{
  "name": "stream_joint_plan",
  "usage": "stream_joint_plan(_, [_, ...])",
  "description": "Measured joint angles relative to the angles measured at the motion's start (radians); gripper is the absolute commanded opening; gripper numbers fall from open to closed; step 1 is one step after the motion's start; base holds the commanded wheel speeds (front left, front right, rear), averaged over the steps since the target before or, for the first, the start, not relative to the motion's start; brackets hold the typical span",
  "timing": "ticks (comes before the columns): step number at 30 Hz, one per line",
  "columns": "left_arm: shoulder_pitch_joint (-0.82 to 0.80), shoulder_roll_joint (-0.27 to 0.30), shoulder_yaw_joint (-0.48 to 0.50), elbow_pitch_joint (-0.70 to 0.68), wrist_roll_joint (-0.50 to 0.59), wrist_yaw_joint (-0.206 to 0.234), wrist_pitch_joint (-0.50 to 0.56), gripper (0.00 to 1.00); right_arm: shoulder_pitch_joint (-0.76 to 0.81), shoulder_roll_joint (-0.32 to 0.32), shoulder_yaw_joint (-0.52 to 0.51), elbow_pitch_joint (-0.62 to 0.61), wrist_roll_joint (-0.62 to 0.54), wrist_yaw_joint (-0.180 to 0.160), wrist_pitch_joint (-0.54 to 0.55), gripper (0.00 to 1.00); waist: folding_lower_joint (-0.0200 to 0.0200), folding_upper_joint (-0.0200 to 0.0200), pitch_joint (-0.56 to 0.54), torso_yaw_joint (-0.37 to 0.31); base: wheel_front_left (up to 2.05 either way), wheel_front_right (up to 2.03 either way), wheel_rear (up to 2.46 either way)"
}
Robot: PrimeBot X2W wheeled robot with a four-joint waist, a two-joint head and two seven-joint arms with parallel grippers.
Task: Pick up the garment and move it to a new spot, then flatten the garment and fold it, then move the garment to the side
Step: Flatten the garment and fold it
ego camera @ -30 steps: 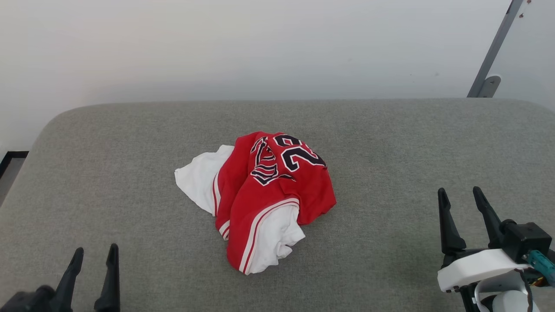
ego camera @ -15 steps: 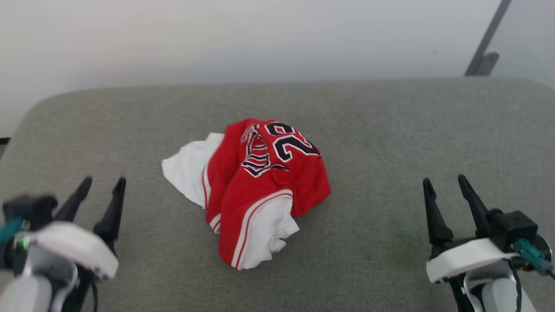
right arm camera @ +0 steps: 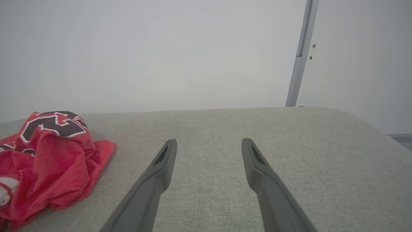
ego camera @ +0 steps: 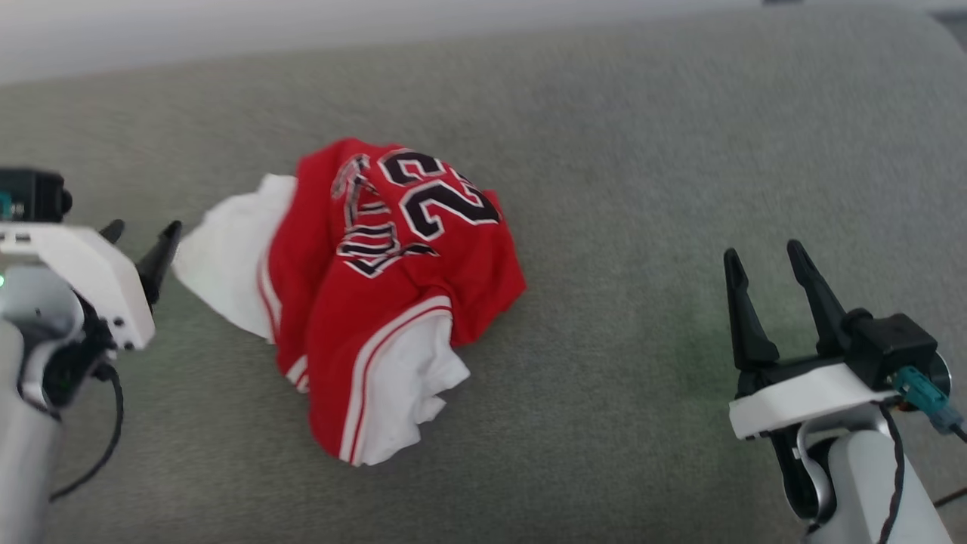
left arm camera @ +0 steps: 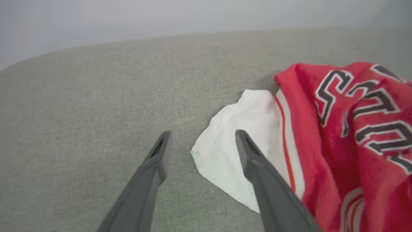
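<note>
The left fingers [left arm camera: 256, 167] stand wide apart with nothing between them but air. They sit just left of the garment [ego camera: 393, 302], tips pointing at its white sleeve [left arm camera: 231, 138]. In the left wrist view the sleeve's outer corner lies in line with the gap, and one finger crosses in front of the white cloth; whether it touches the cloth cannot be told.

The right fingers [right arm camera: 161, 170] are spread just as wide and hold nothing. They hang over bare grey fabric well to the right of the garment, pointing away from the robot.

The garment lies in a crumpled heap on the table [ego camera: 642, 189], between the two arms and nearer the left one. Its red body is bunched up on top, black white-outlined numbers and letters facing up. One white sleeve spills out to its left. A second white part with red-and-white striped trim hangs toward the robot.

Beyond the garment a pale wall [right arm camera: 161, 48] rises behind the table, with a grey post [right arm camera: 301, 64] off to the right.
</note>
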Motion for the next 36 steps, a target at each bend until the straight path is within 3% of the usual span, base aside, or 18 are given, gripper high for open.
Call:
stream_joint_plan(7, [-0.137, 0.015, -0.059, 0.161, -0.008, 0.002, 0.207, 1.00, -0.034, 0.008, 0.007, 0.005, 0.001, 0.000, -0.006, 1.00, 0.0000, 0.0000, 0.088, -0.047, 0.00, 0.00, 0.00])
stream_joint_plan(20, [-0.316, -0.025, -0.110, 0.310, -0.006, 0.109, 0.494, 1.00, -0.074, 0.017, 0.021, 0.009, -0.007, 0.000, -0.009, 1.00, 0.0000, 0.0001, 0.151, -0.058, 0.00, 0.00, 0.00])
stream_joint_plan(21, [-0.324, -0.029, -0.111, 0.315, -0.007, 0.114, 0.506, 0.67, -0.075, 0.017, 0.021, 0.009, -0.010, 0.000, -0.009, 1.00, 0.0000, 0.0001, 0.151, -0.056, 0.00, 0.00, 0.00])
stream_joint_plan(22, [-0.329, -0.033, -0.112, 0.318, -0.008, 0.116, 0.506, 0.00, -0.076, 0.016, 0.021, 0.009, -0.011, 0.000, -0.009, 1.00, 0.0000, 0.0001, 0.152, -0.053, 0.00, 0.00, 0.00])
stream_joint_plan(31, [-0.287, -0.023, -0.094, 0.291, -0.021, 0.119, 0.437, 0.00, -0.079, 0.010, 0.012, 0.014, -0.013, 0.000, -0.010, 1.00, 0.0000, 0.0000, 0.122, -0.006, 0.00, 0.00, 0.00])
stream_joint_plan(36, [-0.187, 0.030, -0.071, 0.220, -0.030, 0.149, 0.427, 0.00, -0.067, 0.005, 0.015, 0.027, -0.014, 0.000, -0.010, 1.00, 0.0000, 0.0000, 0.089, 0.032, 0.00, 0.00, 0.00])
